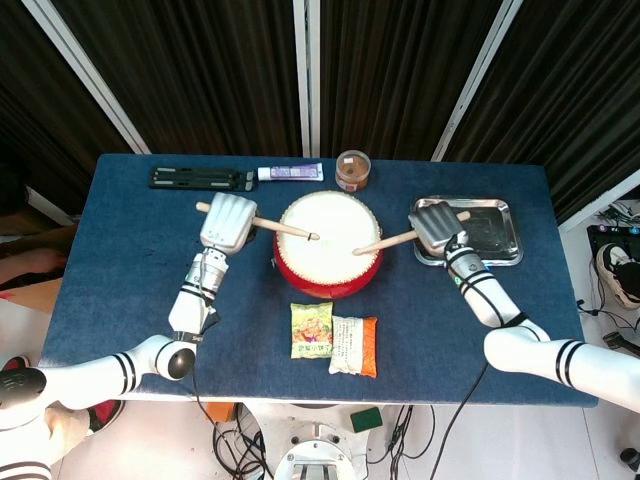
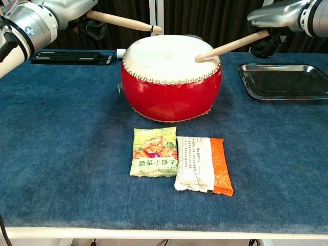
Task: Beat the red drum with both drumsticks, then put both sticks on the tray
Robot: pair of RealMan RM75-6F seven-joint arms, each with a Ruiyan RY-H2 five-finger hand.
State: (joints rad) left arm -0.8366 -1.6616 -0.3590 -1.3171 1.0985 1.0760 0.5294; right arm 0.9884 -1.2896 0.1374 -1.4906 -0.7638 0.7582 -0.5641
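The red drum (image 1: 328,262) (image 2: 170,95) with its cream skin stands mid-table. My left hand (image 1: 228,222) (image 2: 66,11) grips one wooden drumstick (image 1: 283,231) (image 2: 125,22), whose tip hovers above the skin's middle, slightly to the left. My right hand (image 1: 435,227) (image 2: 279,14) grips the other drumstick (image 1: 386,243) (image 2: 230,46); its tip touches the skin on the right side. The steel tray (image 1: 492,232) (image 2: 287,80) lies to the right of the drum, partly under my right hand in the head view.
Two snack packets (image 1: 311,330) (image 1: 354,345) lie in front of the drum. A brown jar (image 1: 353,171), a toothpaste tube (image 1: 290,172) and a black flat case (image 1: 202,179) line the table's far edge.
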